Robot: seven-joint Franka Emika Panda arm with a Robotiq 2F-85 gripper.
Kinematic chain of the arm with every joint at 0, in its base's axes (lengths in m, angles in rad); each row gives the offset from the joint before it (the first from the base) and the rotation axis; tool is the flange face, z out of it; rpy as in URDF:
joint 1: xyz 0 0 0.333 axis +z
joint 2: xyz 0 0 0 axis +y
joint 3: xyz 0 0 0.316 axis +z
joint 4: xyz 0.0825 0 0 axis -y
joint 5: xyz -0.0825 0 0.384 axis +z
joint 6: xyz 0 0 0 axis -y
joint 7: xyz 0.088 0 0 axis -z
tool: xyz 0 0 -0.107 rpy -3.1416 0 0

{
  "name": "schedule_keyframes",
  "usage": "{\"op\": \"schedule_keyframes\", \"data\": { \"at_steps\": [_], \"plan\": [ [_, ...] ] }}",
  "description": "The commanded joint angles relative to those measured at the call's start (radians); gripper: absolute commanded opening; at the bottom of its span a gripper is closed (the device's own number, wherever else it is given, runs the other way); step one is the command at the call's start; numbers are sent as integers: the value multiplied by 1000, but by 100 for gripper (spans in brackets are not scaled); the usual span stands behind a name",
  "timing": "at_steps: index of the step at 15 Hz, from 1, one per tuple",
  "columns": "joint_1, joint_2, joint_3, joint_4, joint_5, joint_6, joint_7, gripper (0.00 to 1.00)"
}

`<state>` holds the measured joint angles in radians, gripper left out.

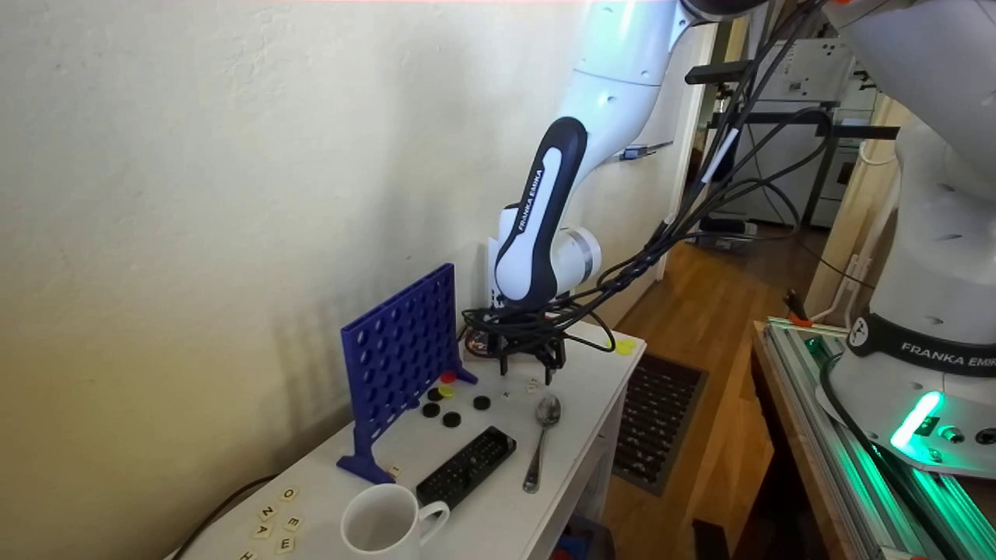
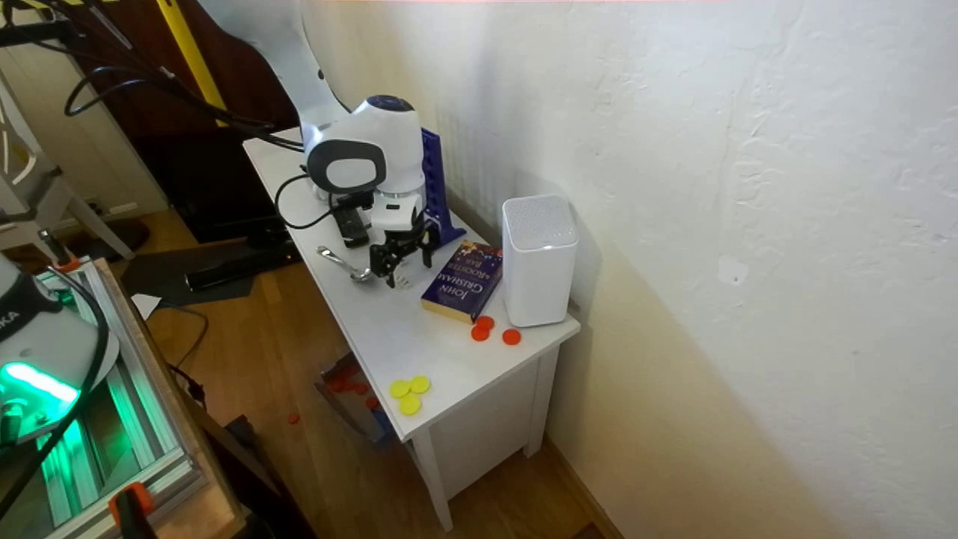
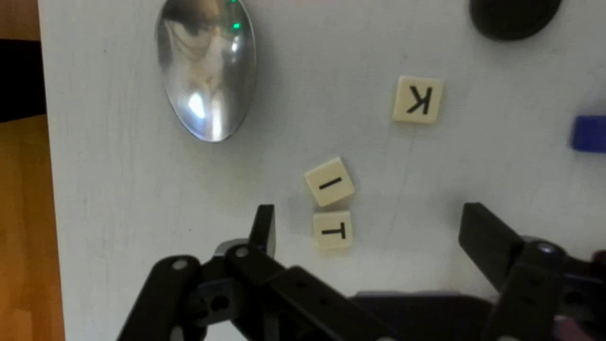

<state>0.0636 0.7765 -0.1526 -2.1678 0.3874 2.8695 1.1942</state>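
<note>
Beneath my black two-fingered hand, spread and empty, the square cream T tile sits left of mid-gap in the wrist view

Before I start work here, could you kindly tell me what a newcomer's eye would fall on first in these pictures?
Probably the big white robot arm, stretched over the white table, its empty gripper open near a few letter tiles. Next would likely come the blue game rack, standing upright on the table near the wall. The green light glowing on the robot's base also stands out in both exterior views.
</note>
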Motion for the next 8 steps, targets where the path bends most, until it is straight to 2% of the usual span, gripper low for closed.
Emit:
{"op": "schedule_keyframes", "data": {
  "at_steps": [1, 2, 4, 8],
  "plan": [
    [-22, -9, 24, -15, -3, 37, -36, 98],
    [-25, -9, 29, -17, -1, 46, -44, 94],
    [-28, -23, 33, -32, 6, 72, -53, 69],
    [-20, -99, 15, -110, 8, 72, -49, 41]
  ]
}}
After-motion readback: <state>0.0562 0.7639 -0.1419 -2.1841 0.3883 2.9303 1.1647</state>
